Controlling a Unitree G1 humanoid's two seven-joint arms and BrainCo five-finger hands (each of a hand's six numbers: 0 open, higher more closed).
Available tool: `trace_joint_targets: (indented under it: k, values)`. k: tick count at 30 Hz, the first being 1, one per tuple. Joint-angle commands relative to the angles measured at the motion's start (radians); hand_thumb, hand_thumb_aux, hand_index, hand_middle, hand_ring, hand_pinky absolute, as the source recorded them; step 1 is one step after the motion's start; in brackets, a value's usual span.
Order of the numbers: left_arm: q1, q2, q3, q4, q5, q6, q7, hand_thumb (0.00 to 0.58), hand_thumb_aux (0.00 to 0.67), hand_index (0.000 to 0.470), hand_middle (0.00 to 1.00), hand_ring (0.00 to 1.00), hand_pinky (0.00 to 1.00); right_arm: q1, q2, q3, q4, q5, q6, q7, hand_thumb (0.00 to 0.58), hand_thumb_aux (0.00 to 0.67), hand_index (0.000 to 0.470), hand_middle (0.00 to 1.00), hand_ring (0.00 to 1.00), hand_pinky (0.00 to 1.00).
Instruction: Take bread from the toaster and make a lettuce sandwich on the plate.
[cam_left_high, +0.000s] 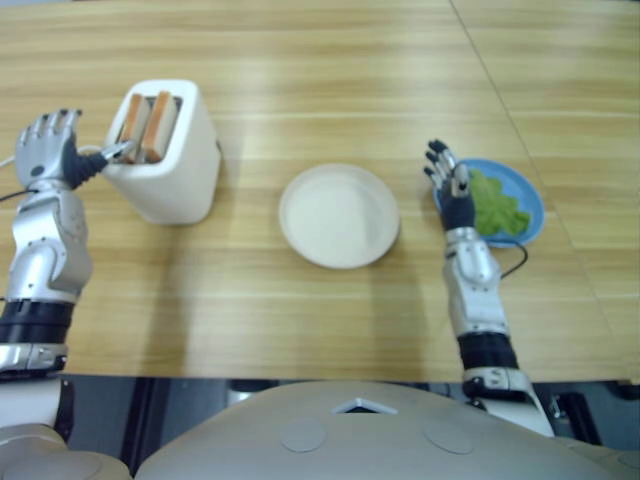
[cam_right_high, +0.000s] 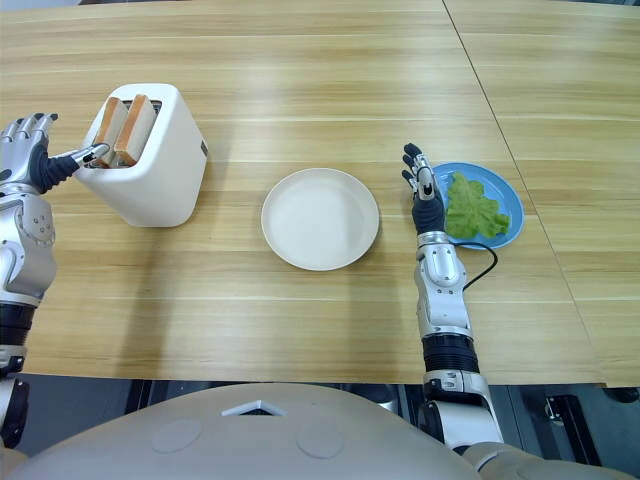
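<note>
Bread-fetching looks to be the step in hand: left of the white plate (cam_left_high: 339, 215), the left hand (cam_left_high: 50, 148), fingers spread and holding nothing, nearly touches two browned bread slices (cam_left_high: 148, 125) upright in the toaster (cam_left_high: 165, 160), needing to pinch and lift one, while the right hand (cam_left_high: 448, 180), open and holding nothing, lies right of the plate beside the lettuce (cam_left_high: 497, 205).

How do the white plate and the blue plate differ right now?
The white plate is bare; the blue plate holds lettuce. The white plate looks wider than the blue plate. The right hand is at the blue plate's left edge, while no hand is at the white plate. Both are round and lie flat on the wooden table.
</note>
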Motion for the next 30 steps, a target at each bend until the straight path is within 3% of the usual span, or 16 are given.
trace_joint_targets:
  k: [1,30]
  values:
    - [0.007,0.010,-0.025,0.032,0.022,0.014,-0.014,0.000,0.000,0.000,0.00,0.00,0.00,0.012,-0.006,-0.005,-0.019,-0.003,0.015,0.000,0.000,0.000,0.000,0.00,0.00,0.00]
    - [-0.007,-0.007,-0.112,0.006,0.134,0.058,-0.016,0.000,0.000,0.000,0.00,0.00,0.00,0.019,-0.007,-0.002,-0.026,-0.001,0.028,-0.002,0.000,0.000,0.000,0.00,0.00,0.00]
